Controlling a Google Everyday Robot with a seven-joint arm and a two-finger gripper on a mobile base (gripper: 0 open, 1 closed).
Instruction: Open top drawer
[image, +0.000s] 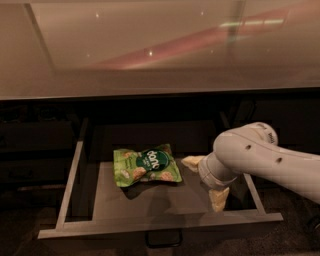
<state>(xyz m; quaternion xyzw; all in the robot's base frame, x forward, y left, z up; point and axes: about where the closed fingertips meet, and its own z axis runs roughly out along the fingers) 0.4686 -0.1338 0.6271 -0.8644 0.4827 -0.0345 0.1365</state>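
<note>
Reaching down from the right, my arm (272, 161) crosses over the right side wall of the top drawer (150, 224), and my tool (202, 184) hangs inside the drawer's right half, low over the floor. Its two pale fingers (219, 199) stand well apart with nothing between them. One points left toward the middle of the drawer and the other points down toward the front right corner, its tip close behind the front rim. I cannot tell whether that lower tip touches the floor.

The drawer stands wide open, drawn out from under the desk (150, 45). Its light grey side walls run forward on the left and right, and the light rim of its front lies across the bottom of the view. Below that rim, at the centre, the small dark loop handle (163, 240) shows against the dark front panel. My tool is not on the handle; it is behind the front panel, inside the drawer.

On the drawer floor, near the middle, lies a green snack bag (146, 166), flat, with a round dark label on top. The left-pointing finger ends just beside the bag's right edge; whether they touch I cannot tell.

The desk above is a smooth, glossy top with pale reflections, and its front edge overhangs the back of the open drawer.
</note>
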